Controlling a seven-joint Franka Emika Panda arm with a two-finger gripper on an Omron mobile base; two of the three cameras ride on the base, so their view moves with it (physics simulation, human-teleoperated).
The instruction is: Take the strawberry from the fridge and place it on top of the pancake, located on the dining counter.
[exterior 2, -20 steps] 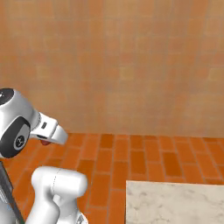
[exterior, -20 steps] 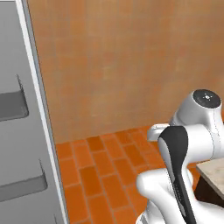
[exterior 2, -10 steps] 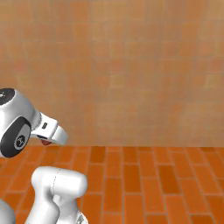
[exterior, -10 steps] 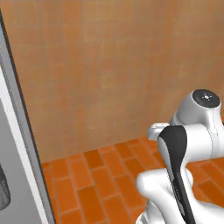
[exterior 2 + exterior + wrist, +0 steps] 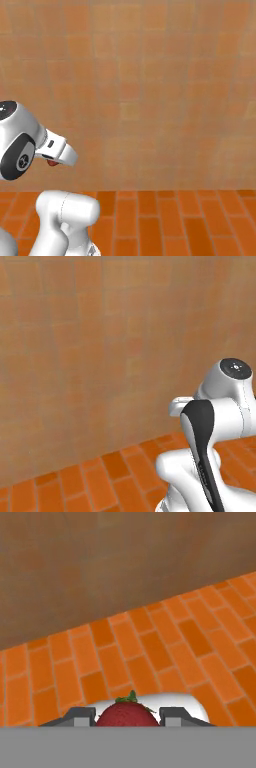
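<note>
Now the fridge has slid out of sight; fingers [image 5: 127,716] stay clamped on the strawberry [image 5: 127,714]; carry it slowly and level.

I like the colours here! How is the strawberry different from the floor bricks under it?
The strawberry is dark red and rounded, with a green leafy top; the floor bricks are orange, flat and rectangular. The strawberry sits up between the gripper's fingertips, while the floor bricks lie below in rows. Both have warm reddish tones.
</note>
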